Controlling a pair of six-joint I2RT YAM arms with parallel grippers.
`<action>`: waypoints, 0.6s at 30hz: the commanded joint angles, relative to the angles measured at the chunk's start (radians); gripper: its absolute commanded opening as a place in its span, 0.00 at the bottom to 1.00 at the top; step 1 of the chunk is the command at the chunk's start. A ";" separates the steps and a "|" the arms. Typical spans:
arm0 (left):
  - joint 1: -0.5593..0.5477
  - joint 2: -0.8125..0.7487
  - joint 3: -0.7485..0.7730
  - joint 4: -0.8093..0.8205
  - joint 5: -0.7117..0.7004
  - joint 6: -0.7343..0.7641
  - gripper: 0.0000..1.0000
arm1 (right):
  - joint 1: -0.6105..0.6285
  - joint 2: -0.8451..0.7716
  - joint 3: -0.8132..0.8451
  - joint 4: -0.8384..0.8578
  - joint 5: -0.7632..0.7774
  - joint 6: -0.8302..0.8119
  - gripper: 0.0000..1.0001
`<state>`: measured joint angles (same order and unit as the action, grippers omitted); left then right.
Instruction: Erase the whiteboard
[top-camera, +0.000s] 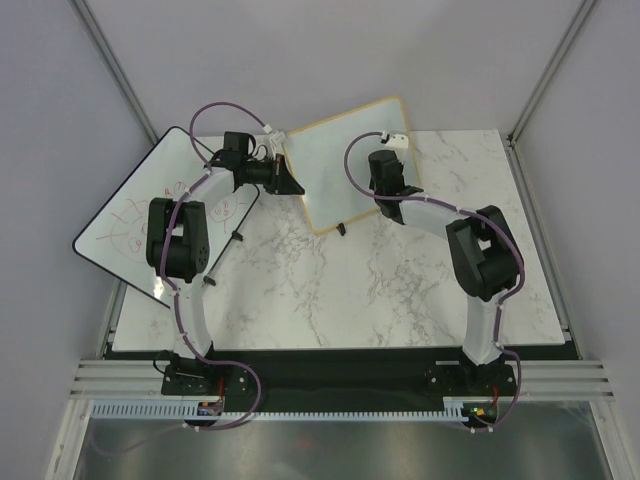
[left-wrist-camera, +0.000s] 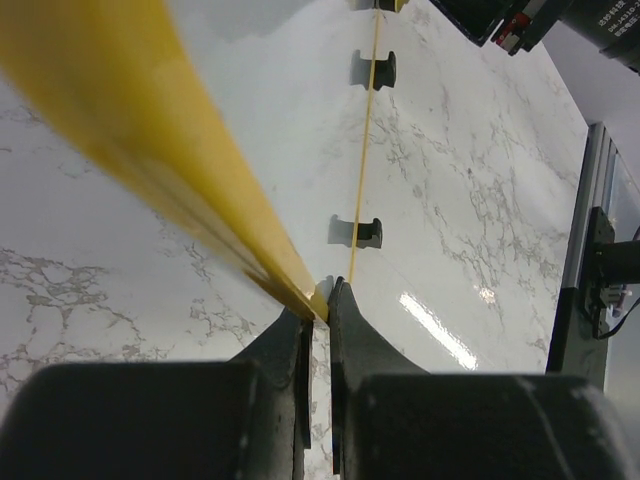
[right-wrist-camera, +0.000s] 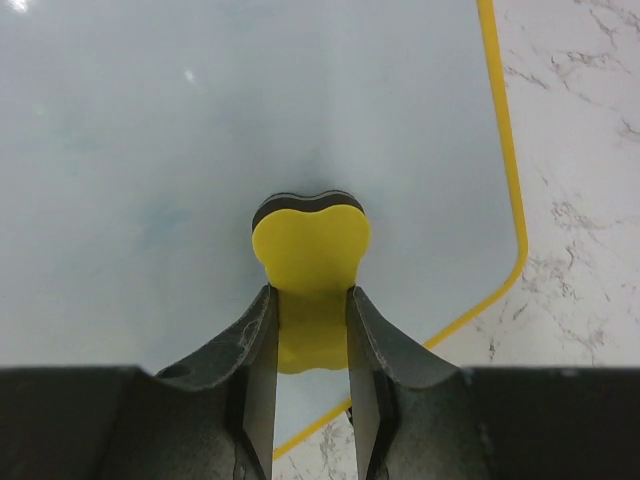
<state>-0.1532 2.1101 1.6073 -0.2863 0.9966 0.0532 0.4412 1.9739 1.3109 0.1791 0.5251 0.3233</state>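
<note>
A: Where's the whiteboard (top-camera: 340, 170)?
B: Tilted, midway along the counter's (top-camera: 330, 290) far edge
A: Who holds what?
B: The left end effector (left-wrist-camera: 320, 305) pinches its frame edge; the right end effector (right-wrist-camera: 310, 292) clamps a yellow eraser (right-wrist-camera: 310, 235) against the board

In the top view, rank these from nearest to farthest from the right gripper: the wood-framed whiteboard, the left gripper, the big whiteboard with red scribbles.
1. Wood-framed whiteboard: directly under the right gripper.
2. Left gripper: clamped on that board's left edge.
3. Large whiteboard with red scribbles: at the far left of the view.
</note>
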 joint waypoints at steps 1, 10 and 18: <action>-0.014 -0.027 0.017 0.012 -0.030 0.134 0.02 | 0.004 0.066 0.089 0.089 -0.020 -0.047 0.00; -0.016 -0.019 0.023 0.010 -0.027 0.135 0.02 | -0.018 0.128 0.123 0.013 0.096 0.037 0.00; -0.016 -0.015 0.029 0.009 -0.027 0.132 0.02 | 0.008 0.131 0.027 -0.058 0.079 0.155 0.00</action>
<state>-0.1509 2.1109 1.6077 -0.2958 0.9947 0.0517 0.4404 2.0563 1.4044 0.2100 0.6456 0.3939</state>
